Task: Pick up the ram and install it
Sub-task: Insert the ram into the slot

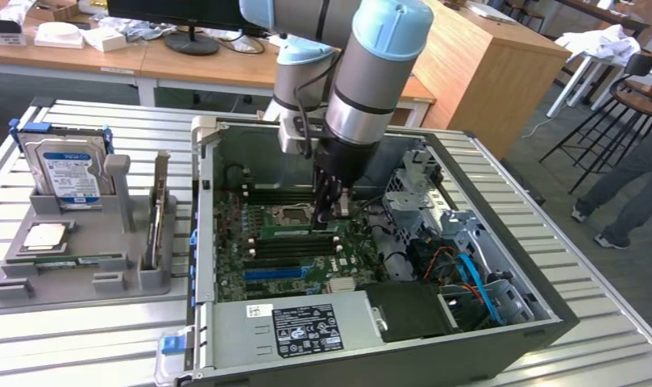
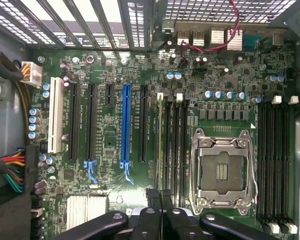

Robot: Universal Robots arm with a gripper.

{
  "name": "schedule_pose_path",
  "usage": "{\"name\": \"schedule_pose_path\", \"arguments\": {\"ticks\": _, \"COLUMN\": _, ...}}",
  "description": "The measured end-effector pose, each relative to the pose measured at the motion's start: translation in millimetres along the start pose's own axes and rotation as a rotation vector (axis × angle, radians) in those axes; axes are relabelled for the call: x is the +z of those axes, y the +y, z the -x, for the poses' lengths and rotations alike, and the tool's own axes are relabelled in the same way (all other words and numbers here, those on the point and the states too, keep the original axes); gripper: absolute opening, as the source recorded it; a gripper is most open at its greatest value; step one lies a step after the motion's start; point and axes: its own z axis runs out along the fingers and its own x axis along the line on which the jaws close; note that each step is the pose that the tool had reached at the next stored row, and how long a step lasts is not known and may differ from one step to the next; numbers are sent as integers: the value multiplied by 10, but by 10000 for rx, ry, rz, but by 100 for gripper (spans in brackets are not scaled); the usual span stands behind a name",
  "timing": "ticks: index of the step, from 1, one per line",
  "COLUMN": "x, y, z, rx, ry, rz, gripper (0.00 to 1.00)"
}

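The ram (image 2: 159, 145) shows edge-on in the wrist view as a thin green stick. It stands upright in line with a memory slot beside the open CPU socket (image 2: 222, 170). My gripper (image 2: 159, 196) is shut near its middle, with the dark fingertips (image 2: 151, 194) pressed against both faces. In the exterior view the gripper (image 1: 328, 214) reaches down into the open computer case (image 1: 202, 242), just above the motherboard (image 1: 293, 258), next to the socket. Whether the ram is fully seated in the slot cannot be told.
A grey holder tray (image 1: 46, 278) at the exterior view's left carries a hard drive (image 1: 70, 173), an upright expansion card (image 1: 157, 214), a square CPU chip (image 1: 44, 235) and a thin green strip (image 1: 76, 260). Case walls, drive cages (image 1: 422, 181) and cables (image 1: 471, 274) surround the gripper. A person's legs (image 1: 632, 173) stand at the far right.
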Motion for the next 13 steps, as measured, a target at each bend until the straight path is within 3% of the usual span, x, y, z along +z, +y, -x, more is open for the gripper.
{"name": "schedule_pose_path", "arguments": {"ticks": 13, "x": 94, "y": -4, "z": -1, "rx": 0, "ry": 1, "rz": 1, "gripper": 12}}
